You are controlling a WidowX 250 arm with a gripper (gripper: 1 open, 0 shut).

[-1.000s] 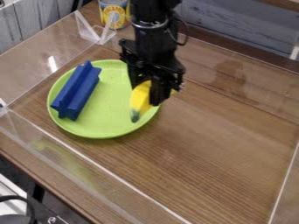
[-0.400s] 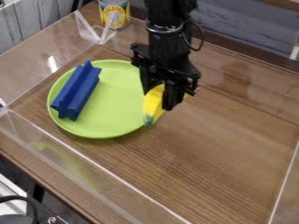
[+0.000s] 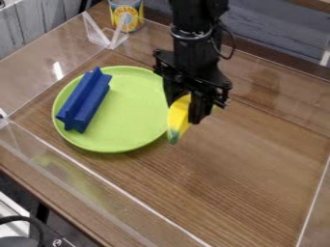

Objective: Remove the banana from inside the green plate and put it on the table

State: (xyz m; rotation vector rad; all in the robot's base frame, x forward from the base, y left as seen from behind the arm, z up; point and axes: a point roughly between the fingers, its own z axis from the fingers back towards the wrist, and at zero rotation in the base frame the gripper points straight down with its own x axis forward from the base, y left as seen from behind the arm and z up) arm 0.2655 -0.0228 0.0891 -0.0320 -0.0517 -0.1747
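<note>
My gripper [image 3: 188,108] points straight down and is shut on the banana [image 3: 177,121], a small yellow toy with a dark tip that hangs below the fingers. The banana is lifted and sits over the right rim of the green plate [image 3: 123,143], about at its edge. The plate is round, lime-green and rests on the brown wood-grain table [image 3: 252,164]. The upper part of the banana is hidden between the black fingers.
A blue rectangular block [image 3: 85,97] lies on the plate's left side. A yellow cup-like object [image 3: 123,13] stands at the back. Low clear acrylic walls [image 3: 77,193] edge the table. Bare tabletop lies right of the plate.
The gripper has carried the banana to the right, from over the plate's inner right part to its right rim. The blue block and the plate have not moved.
</note>
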